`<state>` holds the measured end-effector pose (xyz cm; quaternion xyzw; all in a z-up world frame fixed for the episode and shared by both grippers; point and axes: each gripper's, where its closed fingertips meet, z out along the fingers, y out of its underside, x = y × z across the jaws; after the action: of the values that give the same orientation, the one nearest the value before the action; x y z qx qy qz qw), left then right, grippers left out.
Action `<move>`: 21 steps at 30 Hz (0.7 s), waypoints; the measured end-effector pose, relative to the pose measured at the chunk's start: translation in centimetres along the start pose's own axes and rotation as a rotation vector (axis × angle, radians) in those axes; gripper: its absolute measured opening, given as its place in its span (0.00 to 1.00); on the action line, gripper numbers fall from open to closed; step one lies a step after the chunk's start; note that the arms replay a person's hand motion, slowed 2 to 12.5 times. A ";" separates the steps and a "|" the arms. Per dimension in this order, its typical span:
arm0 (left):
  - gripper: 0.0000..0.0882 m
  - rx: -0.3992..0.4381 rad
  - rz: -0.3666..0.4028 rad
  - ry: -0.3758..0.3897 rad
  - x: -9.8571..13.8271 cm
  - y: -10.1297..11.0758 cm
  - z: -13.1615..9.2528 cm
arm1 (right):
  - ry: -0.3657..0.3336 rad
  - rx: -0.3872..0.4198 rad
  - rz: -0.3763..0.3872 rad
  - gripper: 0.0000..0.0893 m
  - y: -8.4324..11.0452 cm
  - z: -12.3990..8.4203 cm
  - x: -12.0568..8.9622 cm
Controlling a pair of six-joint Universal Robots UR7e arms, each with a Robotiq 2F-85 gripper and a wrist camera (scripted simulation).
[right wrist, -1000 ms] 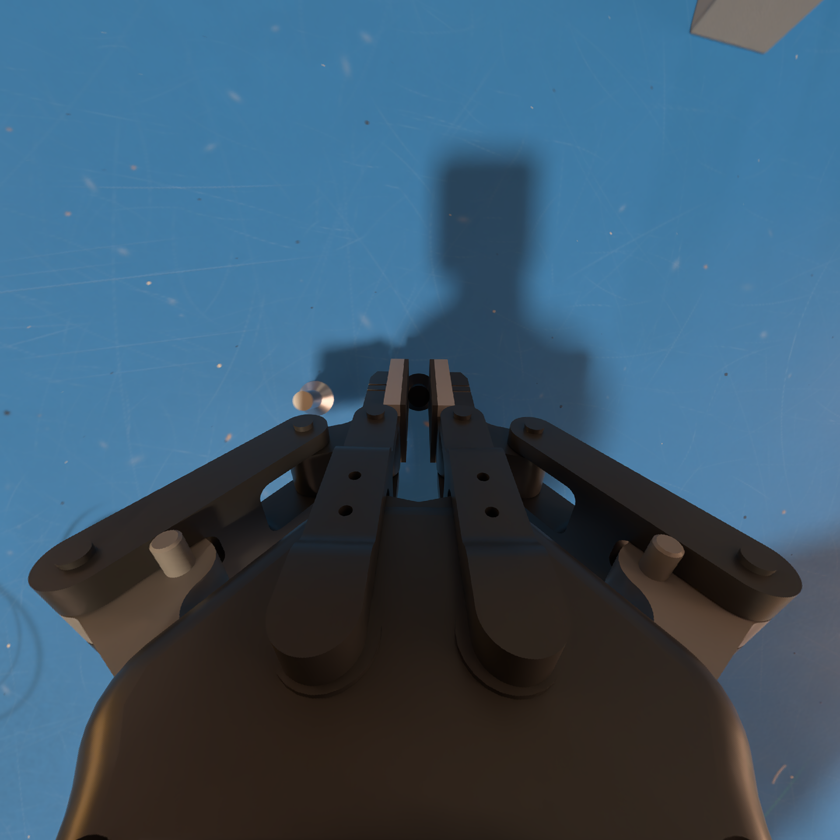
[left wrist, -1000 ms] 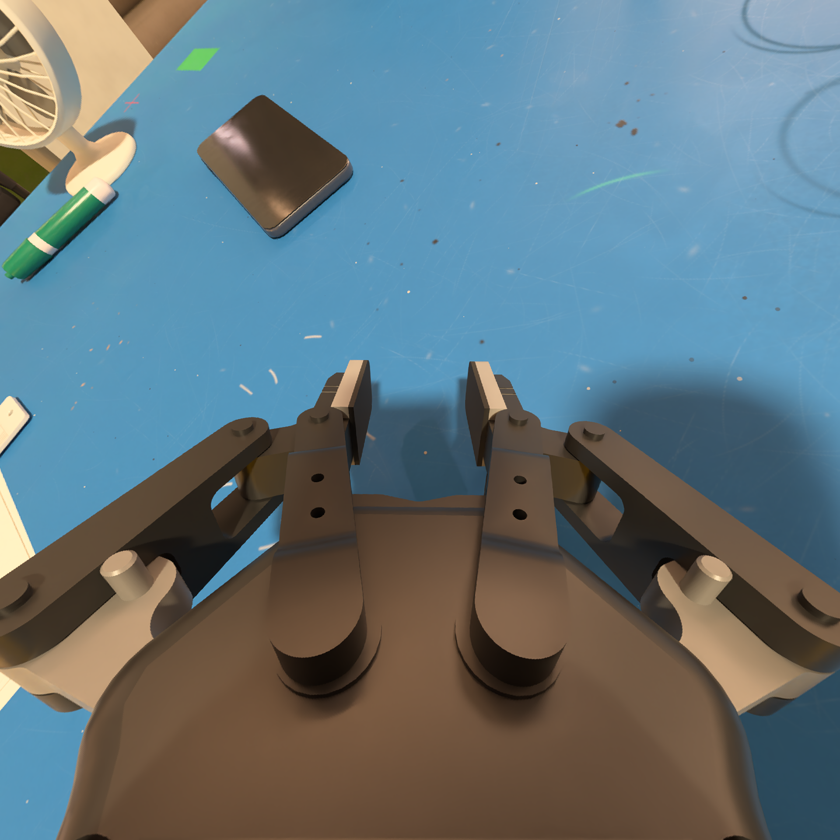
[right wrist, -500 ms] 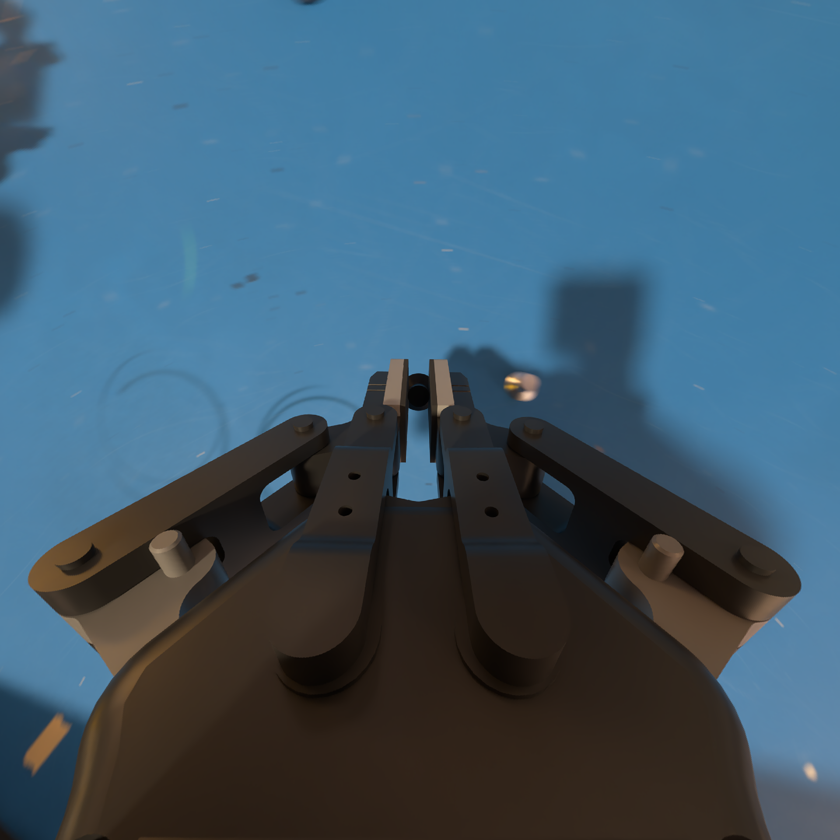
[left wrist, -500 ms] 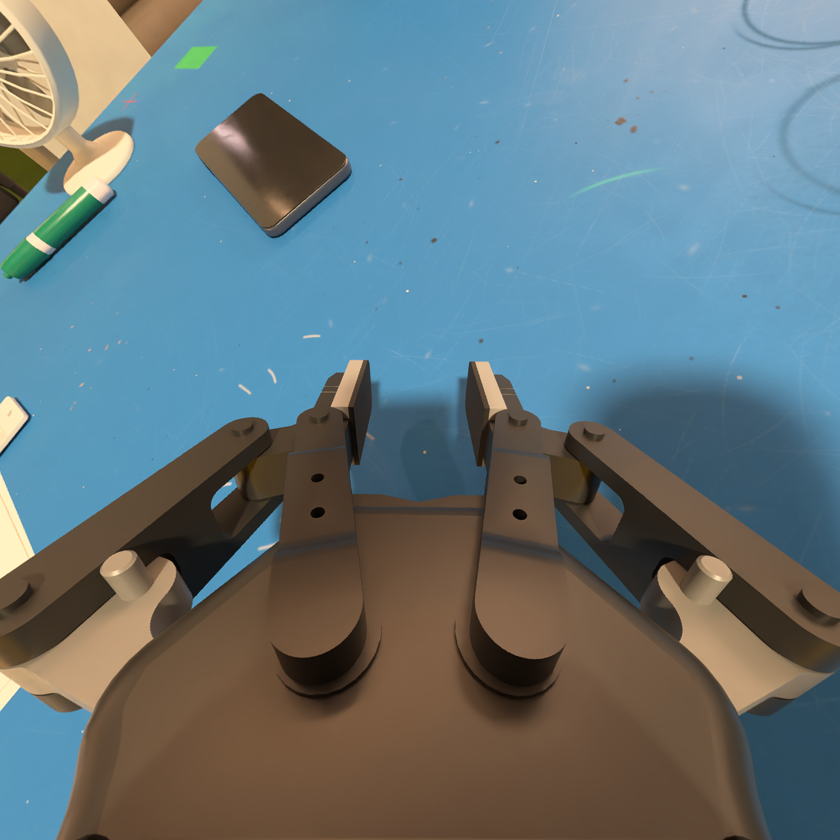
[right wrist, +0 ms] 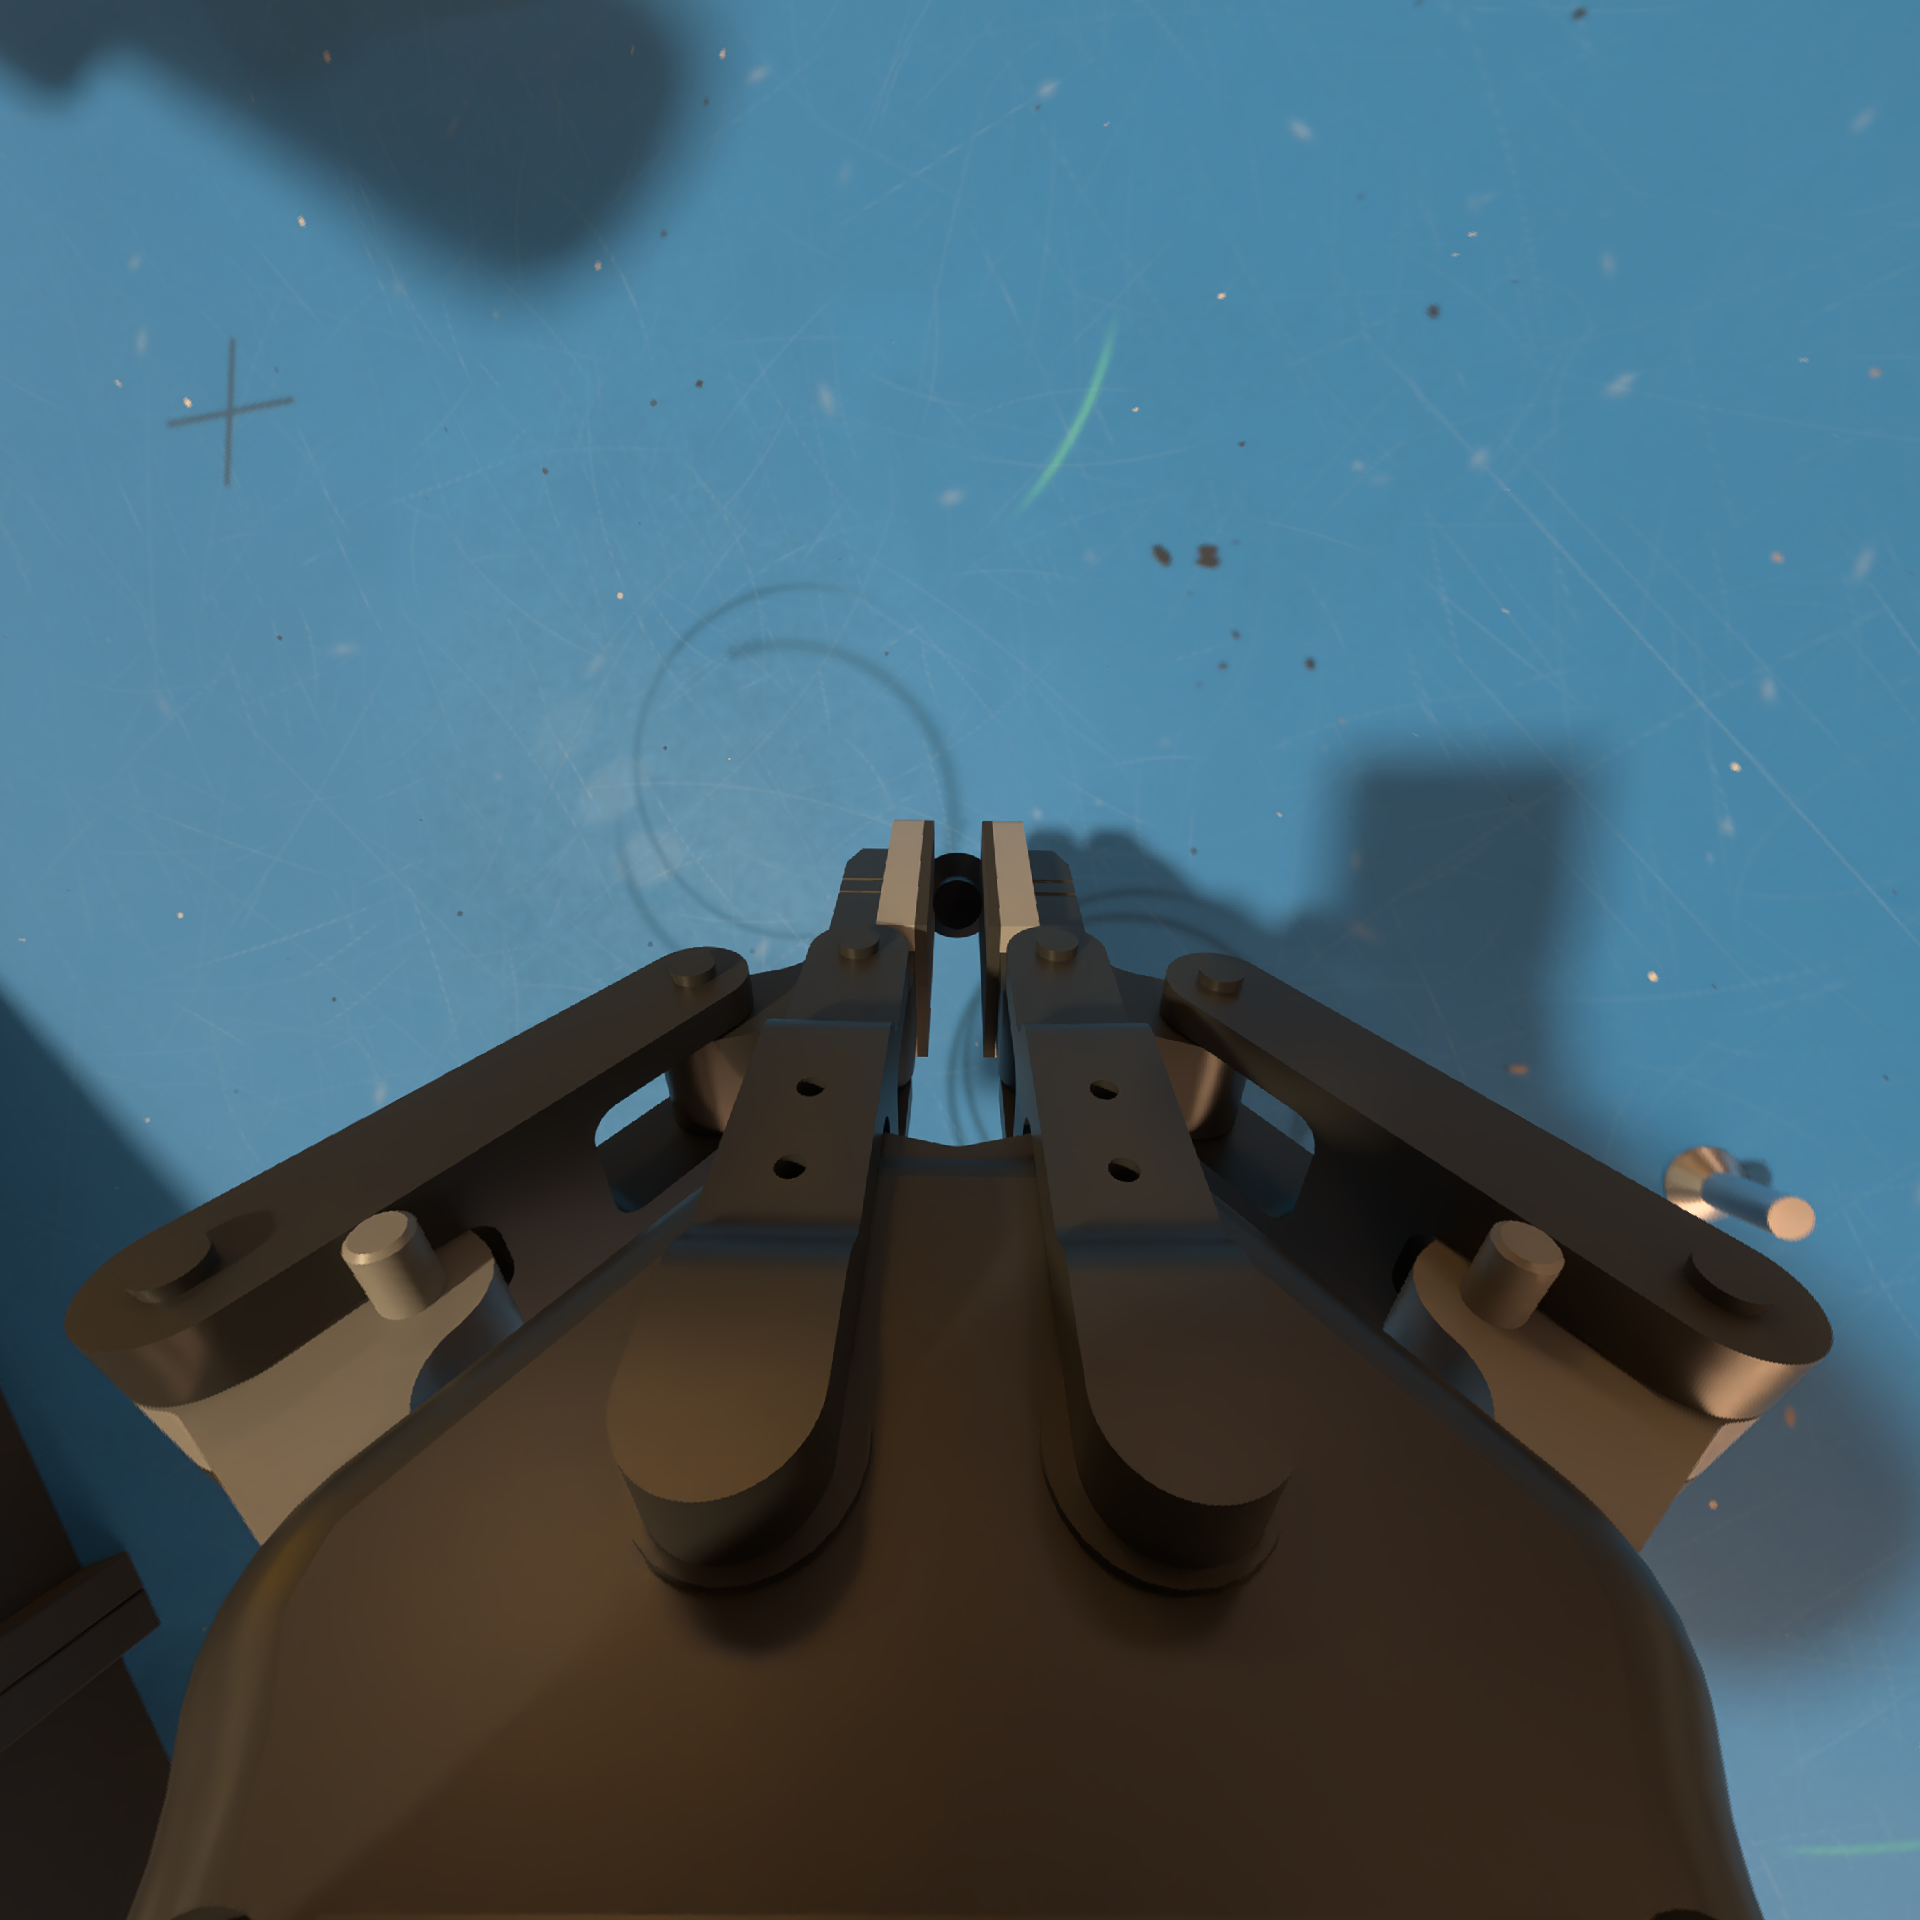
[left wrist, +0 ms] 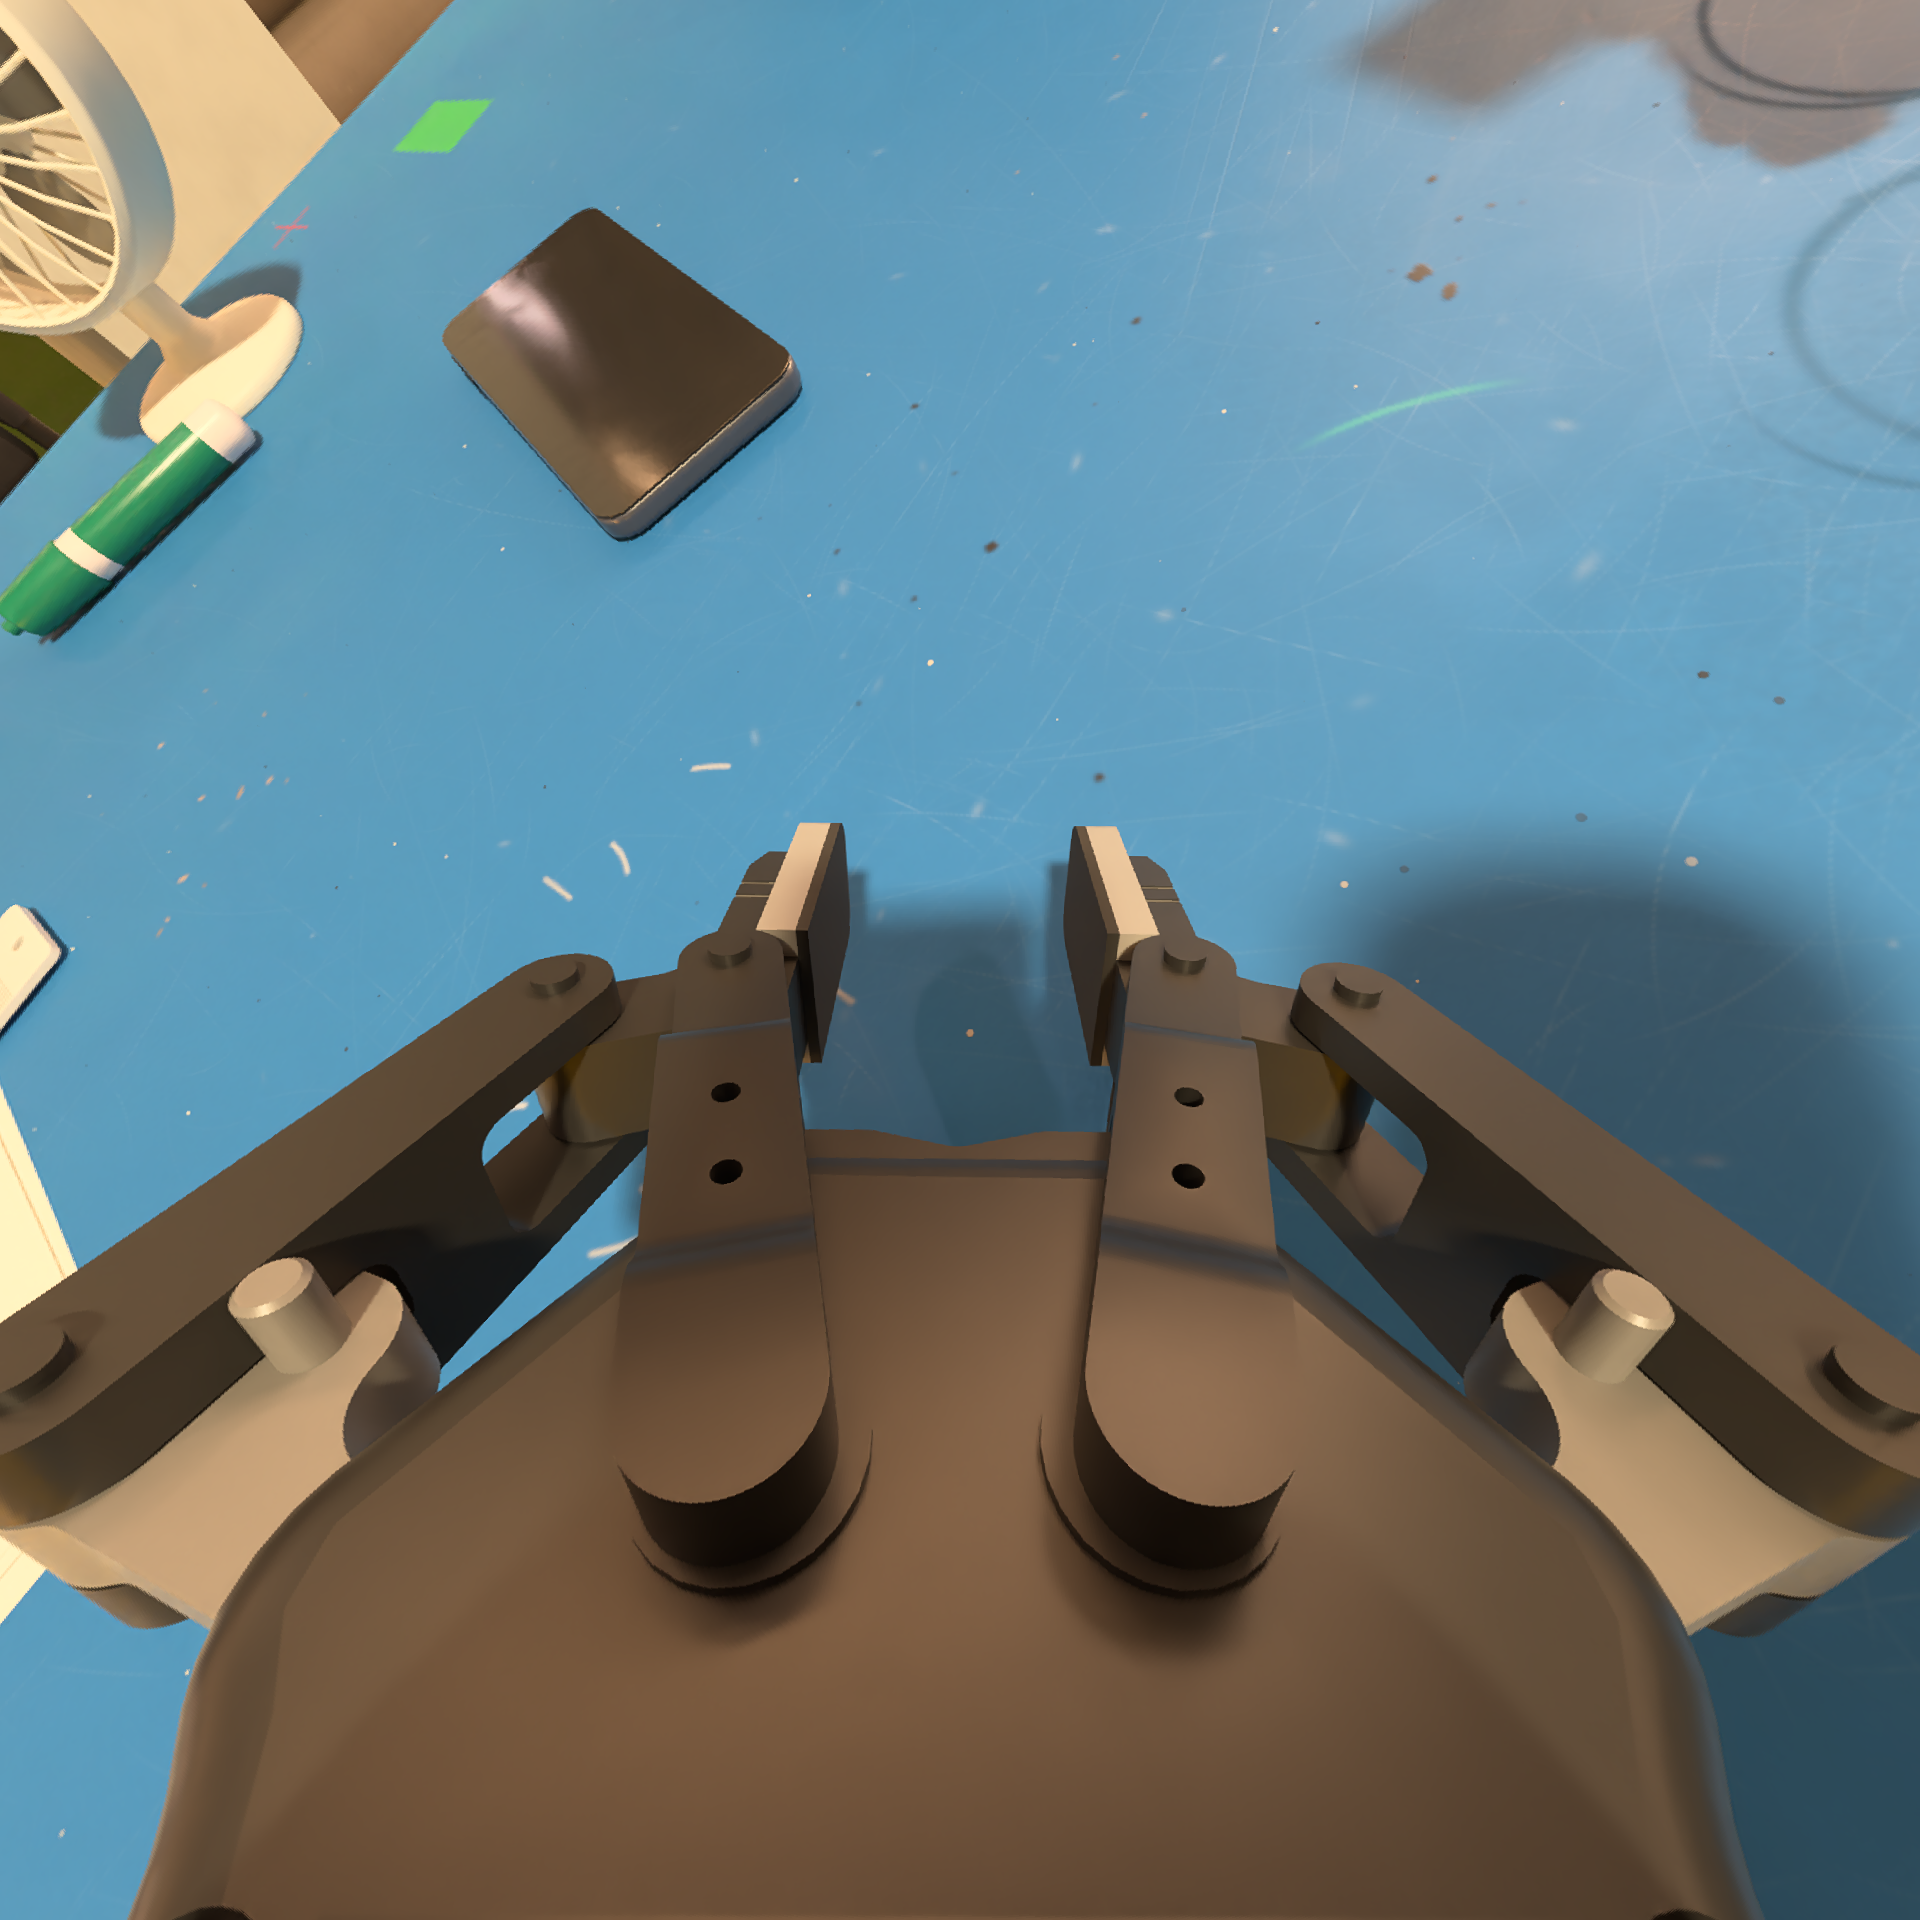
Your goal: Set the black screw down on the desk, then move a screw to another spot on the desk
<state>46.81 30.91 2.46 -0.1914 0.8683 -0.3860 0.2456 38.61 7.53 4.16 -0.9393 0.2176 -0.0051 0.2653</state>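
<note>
In the right wrist view my right gripper (right wrist: pixel 957 883) is shut on the black screw (right wrist: pixel 956 902), which sits pinched between the two pads above the blue desk (right wrist: pixel 727 416). A silver screw (right wrist: pixel 1737 1197) lies on the desk to the right of the gripper's right linkage. In the left wrist view my left gripper (left wrist: pixel 957 894) is open and empty, hovering over the blue desk (left wrist: pixel 1143 520). No screw shows in the left wrist view.
In the left wrist view a dark flat slab (left wrist: pixel 621 369) lies at the upper left, a green marker (left wrist: pixel 125 520) and a white fan (left wrist: pixel 94 208) stand near the left edge, and a white object (left wrist: pixel 21 956) sits at the far left. A dark block (right wrist: pixel 52 1558) fills the right wrist view's lower left.
The right gripper has swung across the desk with the black screw still held; the silver screw shifted from left to far right of its view. The left gripper has barely moved.
</note>
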 end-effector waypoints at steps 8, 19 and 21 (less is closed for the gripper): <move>0.43 0.001 -0.003 0.001 0.0 0.0 0.0 | -0.006 -0.084 -0.050 0.09 -0.3 2.7 -1.2; 0.43 0.002 0.007 -0.004 0.0 0.0 0.0 | -0.025 -0.122 -0.054 0.09 -0.3 4.2 -1.4; 0.43 0.002 0.009 -0.006 0.0 0.0 0.0 | -0.028 -0.112 -0.048 0.09 -0.4 4.1 -1.3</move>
<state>46.75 30.90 2.50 -0.1881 0.8681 -0.3854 0.2501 38.08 10.41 0.96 -0.9576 0.1915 0.0138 0.2149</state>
